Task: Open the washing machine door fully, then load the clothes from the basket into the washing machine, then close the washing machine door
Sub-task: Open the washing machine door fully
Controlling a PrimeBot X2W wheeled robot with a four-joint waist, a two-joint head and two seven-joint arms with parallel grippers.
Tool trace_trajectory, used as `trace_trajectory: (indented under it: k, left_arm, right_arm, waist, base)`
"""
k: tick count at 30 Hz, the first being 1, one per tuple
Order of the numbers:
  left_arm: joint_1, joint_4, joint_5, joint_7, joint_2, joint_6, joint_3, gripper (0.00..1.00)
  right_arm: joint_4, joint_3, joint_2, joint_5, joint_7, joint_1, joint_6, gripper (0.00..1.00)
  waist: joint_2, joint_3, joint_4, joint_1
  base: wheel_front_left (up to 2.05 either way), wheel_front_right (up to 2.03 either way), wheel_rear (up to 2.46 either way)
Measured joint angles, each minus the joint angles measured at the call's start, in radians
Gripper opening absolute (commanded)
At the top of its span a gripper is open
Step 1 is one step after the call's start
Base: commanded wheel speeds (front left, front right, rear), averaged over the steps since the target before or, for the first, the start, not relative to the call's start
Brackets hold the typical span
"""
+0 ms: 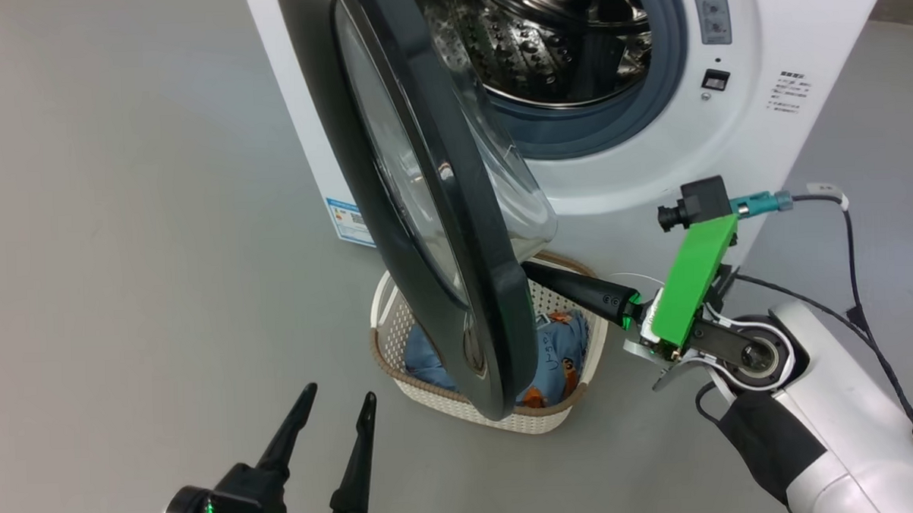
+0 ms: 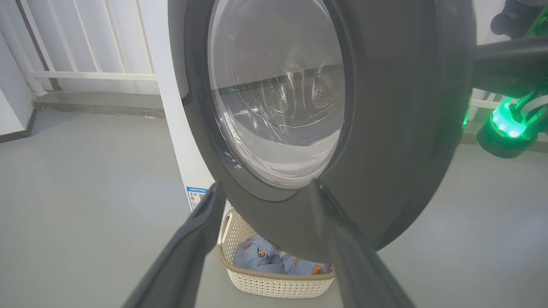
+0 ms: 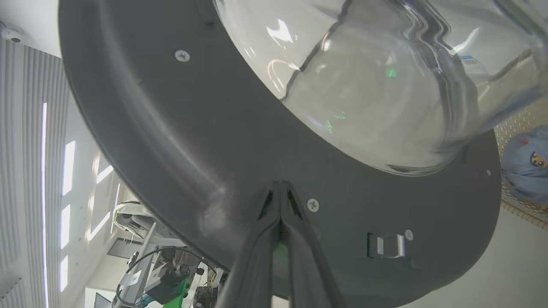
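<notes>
Right wrist view: we see our right gripper (image 3: 280,185), fingers pressed together, tips against the inner face of the washing machine door (image 3: 171,128) just below the glass bowl. The door stands half-open above the basket (image 1: 423,390); our left gripper (image 1: 338,393), spread, sits farther off at seven o'clock.

White forearm (image 1: 857,409), green wrist bracket (image 1: 696,275), black cables (image 1: 850,265), long dark fingers (image 1: 286,435)

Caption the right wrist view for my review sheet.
Shut right claw, tips at the door's dark inner rim below the glass bowl; clothes at far right.
</notes>
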Motion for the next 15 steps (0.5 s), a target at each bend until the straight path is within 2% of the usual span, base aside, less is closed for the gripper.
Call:
trace_trajectory:
  k: [1, 2, 4, 5, 15]
  left_arm:
    - [0.000, 0.005, 0.000, 0.000, 0.000, -0.002, 0.001, 1.00]
    - [0.000, 0.008, 0.000, 0.000, 0.000, -0.003, 0.002, 1.00]
    - [0.000, 0.015, 0.000, 0.000, 0.000, -0.007, 0.008, 1.00]
    - [0.000, 0.020, 0.000, 0.000, 0.000, -0.007, 0.013, 1.00]
    - [0.021, 0.041, 0.007, 0.000, 0.000, -0.038, 0.064, 1.00]
  right_arm:
    - [0.000, 0.000, -0.002, -0.008, -0.019, 0.006, 0.000, 0.38]
    - [0.000, 0.000, -0.007, -0.016, -0.034, 0.014, 0.000, 0.47]
    - [-0.001, 0.001, -0.020, -0.027, -0.060, 0.035, 0.000, 0.96]
    - [0.000, 0.002, -0.028, -0.030, -0.072, 0.046, 0.000, 1.00]
    - [-0.037, 0.021, -0.107, -0.045, -0.195, 0.196, 0.000, 1.00]
  waist:
    - [0.0000, -0.002, -0.004, 0.0000]
    - [0.0000, -0.005, -0.009, 0.0000]
    - [0.0000, -0.010, -0.021, 0.0000]
    - [0.0000, -0.012, -0.027, 0.0000]
    - [0.0000, -0.041, -0.102, 0.0001]
  base:
    - [0.00, 0.00, 0.00]
    - [0.00, 0.00, 0.00]
    - [0.00, 0.00, 0.00]
    - [0.00, 0.00, 0.00]
    - [0.00, 0.00, 0.00]
